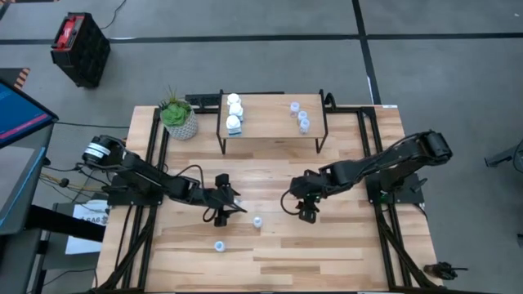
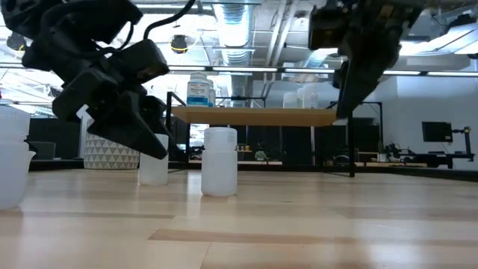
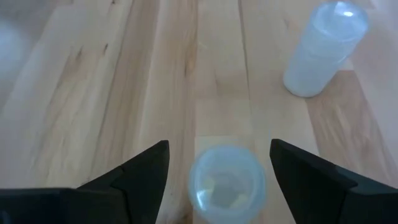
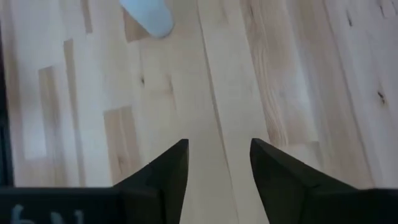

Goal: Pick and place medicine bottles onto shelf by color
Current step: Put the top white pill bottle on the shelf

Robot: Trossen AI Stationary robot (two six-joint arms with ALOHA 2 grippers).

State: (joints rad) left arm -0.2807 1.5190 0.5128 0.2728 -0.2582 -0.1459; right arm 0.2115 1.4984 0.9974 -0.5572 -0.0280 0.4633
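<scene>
My left gripper [image 1: 234, 204] is open, low over the table, pointing down at a slant. Its fingers stand on either side of a small bluish-translucent bottle [image 3: 227, 186] that stands upright on the wood, with a gap on each side. A second such bottle [image 3: 323, 50] stands just beyond it [image 1: 257, 221], and a third [image 1: 219, 246] stands nearer the front edge. My right gripper [image 1: 297, 207] is open and empty above the table's middle. The shelf [image 1: 274, 122] at the far edge holds three white bottles [image 1: 234, 114] on its left and three bluish ones [image 1: 300, 115] on its right.
A white plant pot [image 1: 180, 121] stands left of the shelf. The shelf's thin black legs [image 1: 222, 140] stand on the table. In the low view a bottle [image 2: 11, 164] shows large at the left edge. A small bottle stands between the two grippers.
</scene>
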